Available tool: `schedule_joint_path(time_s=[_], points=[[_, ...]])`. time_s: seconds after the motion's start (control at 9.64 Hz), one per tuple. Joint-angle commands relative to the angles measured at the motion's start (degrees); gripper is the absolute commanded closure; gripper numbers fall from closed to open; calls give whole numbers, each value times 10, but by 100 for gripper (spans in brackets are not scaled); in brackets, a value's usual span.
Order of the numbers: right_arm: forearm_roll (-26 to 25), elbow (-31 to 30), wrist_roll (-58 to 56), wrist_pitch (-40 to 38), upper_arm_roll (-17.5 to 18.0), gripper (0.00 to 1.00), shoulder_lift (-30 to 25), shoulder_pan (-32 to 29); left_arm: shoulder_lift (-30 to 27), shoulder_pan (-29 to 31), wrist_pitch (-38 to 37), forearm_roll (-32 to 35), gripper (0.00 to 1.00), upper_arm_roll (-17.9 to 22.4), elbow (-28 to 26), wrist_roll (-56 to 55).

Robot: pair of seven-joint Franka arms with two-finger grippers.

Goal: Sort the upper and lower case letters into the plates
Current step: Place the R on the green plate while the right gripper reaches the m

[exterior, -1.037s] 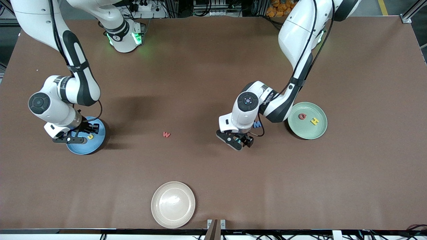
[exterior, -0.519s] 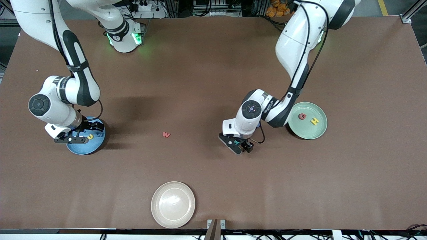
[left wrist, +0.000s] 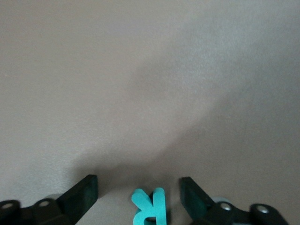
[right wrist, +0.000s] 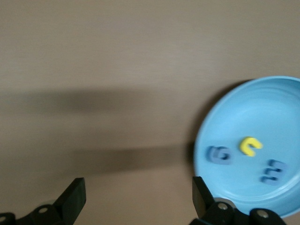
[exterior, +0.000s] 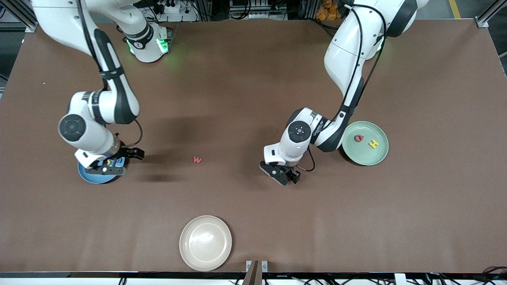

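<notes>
The left tool is down at the brown table, near the pale mint green round plate. In the left wrist view its fingers stand spread on either side of a flat teal foam letter R, which lies on the table between them, not yet pinched. That green plate carries a red foam letter and a yellow foam letter H.

The right tool is over the edge of the plain blue round plate at the right arm's end of the table, fingers spread and holding nothing. The right wrist view shows 3 small letters in that plate: 2 blue ones and a yellow one. A small red foam letter w lies alone on the table between the 2 arms. A beige cream plate sits nearest the front camera.

The step in hand looks like the pickup of the R. Next the left tool should press together on it, lift clear, and carry it to the green plate. The w would suit the right arm and the blue plate.
</notes>
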Motion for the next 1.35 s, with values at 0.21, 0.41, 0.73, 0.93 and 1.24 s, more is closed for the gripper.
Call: schedule_joint_path(time_s=[0.21, 0.41, 0.73, 0.93, 1.24], points=[[0, 42, -32, -10, 2, 0, 9, 77, -12, -7, -35, -24, 28, 0, 1, -6], [0, 42, -153, -5, 18, 0, 15, 81, -24, -6, -72, -24, 29, 1, 1, -18], [0, 41, -297, 11, 46, 0, 27, 90, -23, -8, -82, -21, 43, 1, 2, -21], [0, 42, -373, 14, 69, 0, 37, 89, -23, -8, -81, -22, 68, 1, 2, -21], [8, 44, -493, 46, 92, 0, 75, 84, -25, -6, -100, -21, 91, 2, 2, -21]])
